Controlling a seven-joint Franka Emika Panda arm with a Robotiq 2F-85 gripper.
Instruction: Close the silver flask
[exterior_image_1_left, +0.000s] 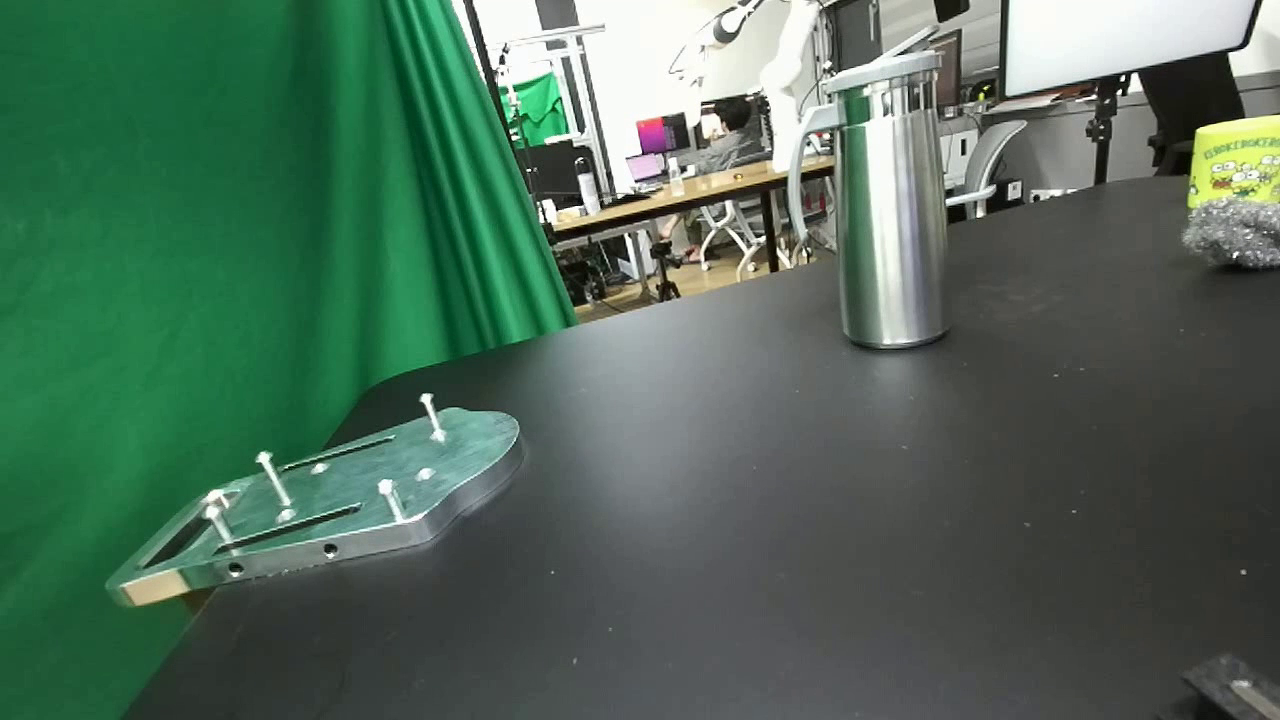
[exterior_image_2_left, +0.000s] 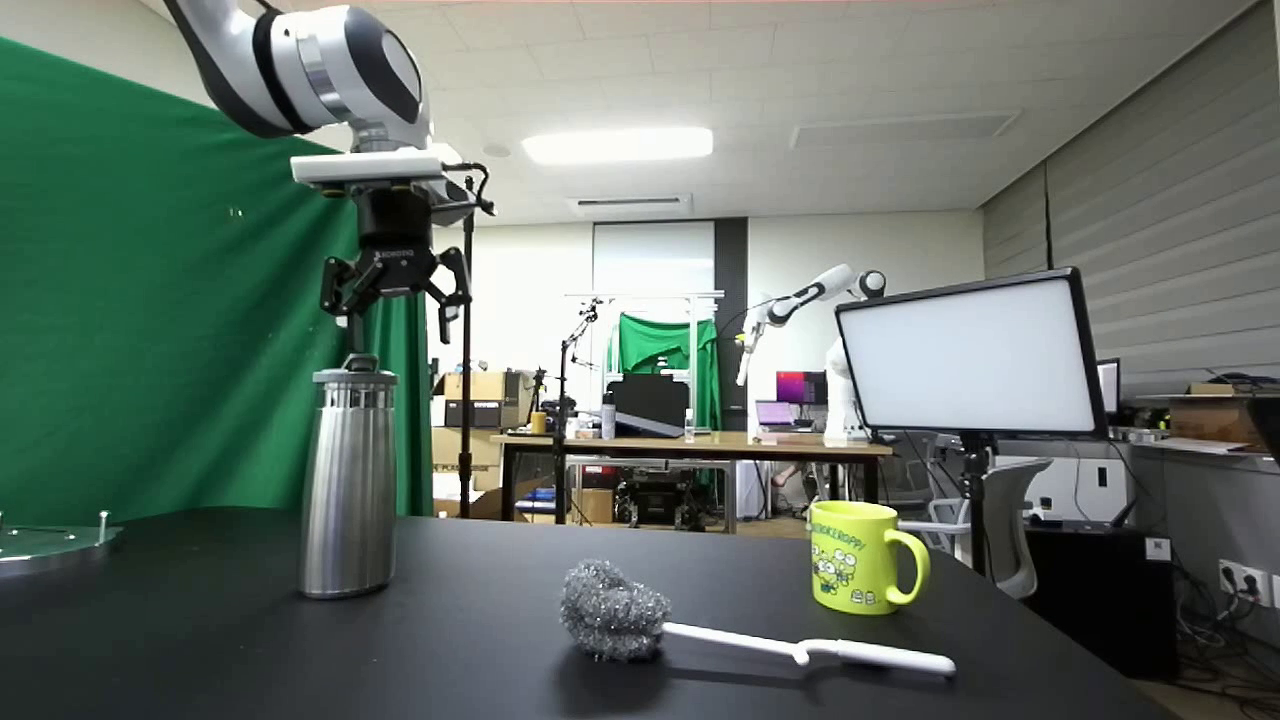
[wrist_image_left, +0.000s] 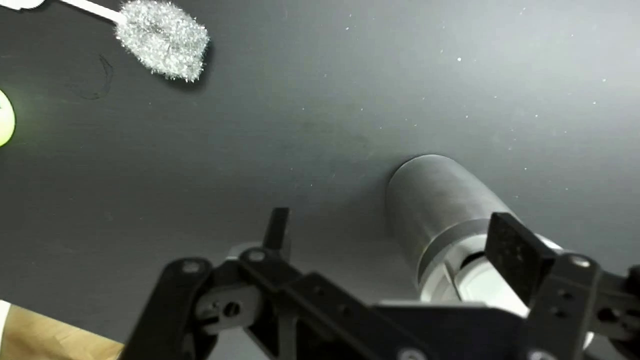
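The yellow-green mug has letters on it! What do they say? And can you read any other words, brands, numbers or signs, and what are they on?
"KEROKEROPPI", a little blurred, on the yellow-green mug.
"ROBOTIQ", tiny and fuzzy, on the gripper.
Too blurred to read: the dark print on a cardboard box at the back.
No writing shows on the silver flask, and I can't make out any numbers.

I see a yellow-green mug (exterior_image_2_left: 855, 557) upright on the black table (exterior_image_1_left: 700, 500); the tinsel scrubber (exterior_image_2_left: 612, 612) lies near it, white handle (exterior_image_2_left: 885, 656) running in front of it in an exterior view. Pegged plate (exterior_image_1_left: 345, 485): well apart from the mug, beside the green curtain (exterior_image_1_left: 230, 220). White panel (exterior_image_2_left: 965, 360) stands behind the mug.
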